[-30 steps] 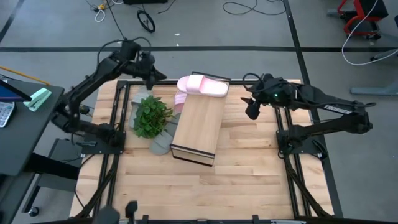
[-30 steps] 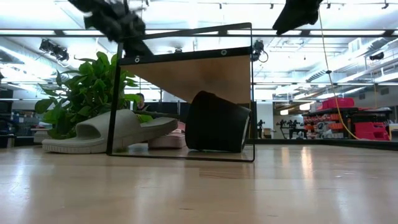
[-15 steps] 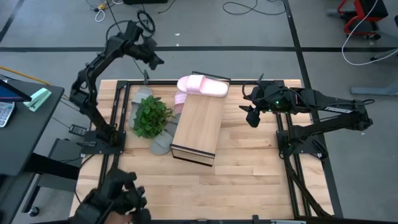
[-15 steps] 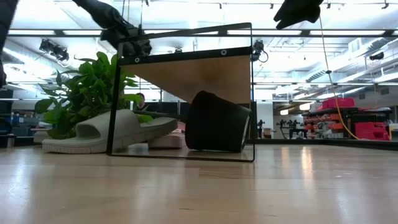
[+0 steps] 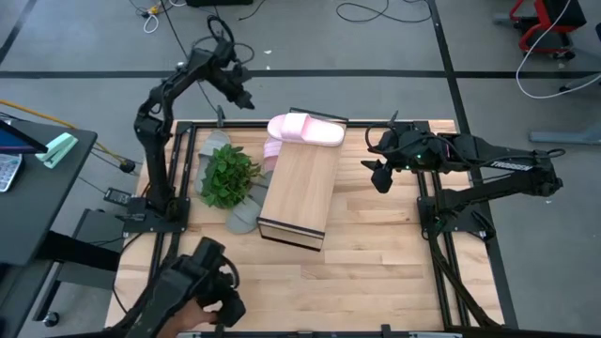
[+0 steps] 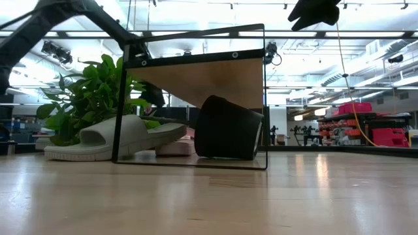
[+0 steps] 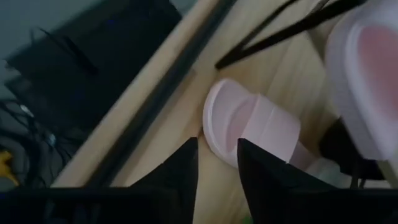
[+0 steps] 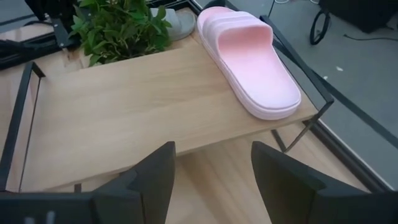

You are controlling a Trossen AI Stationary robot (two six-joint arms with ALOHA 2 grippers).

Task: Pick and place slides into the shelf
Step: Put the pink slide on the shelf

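The left gripper (image 5: 246, 99), open and empty, has swung down and back beyond the table's far edge, leaving the second pink slide (image 7: 252, 127) beside the shelf (image 5: 299, 192) unpicked, while the right gripper (image 5: 377, 175) hovers open.

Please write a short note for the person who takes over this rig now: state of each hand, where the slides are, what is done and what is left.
Left hand: open, empty, hovering past the table's far left corner.
Right hand: open, empty, hovering right of the shelf.
Slides: one pink slide lies on the shelf top at its far end. A second pink one is on the table by that end. Two grey slides lie left of the shelf by the plant.
Done: one pink slide placed.
Left: the other pink slide and both grey ones.
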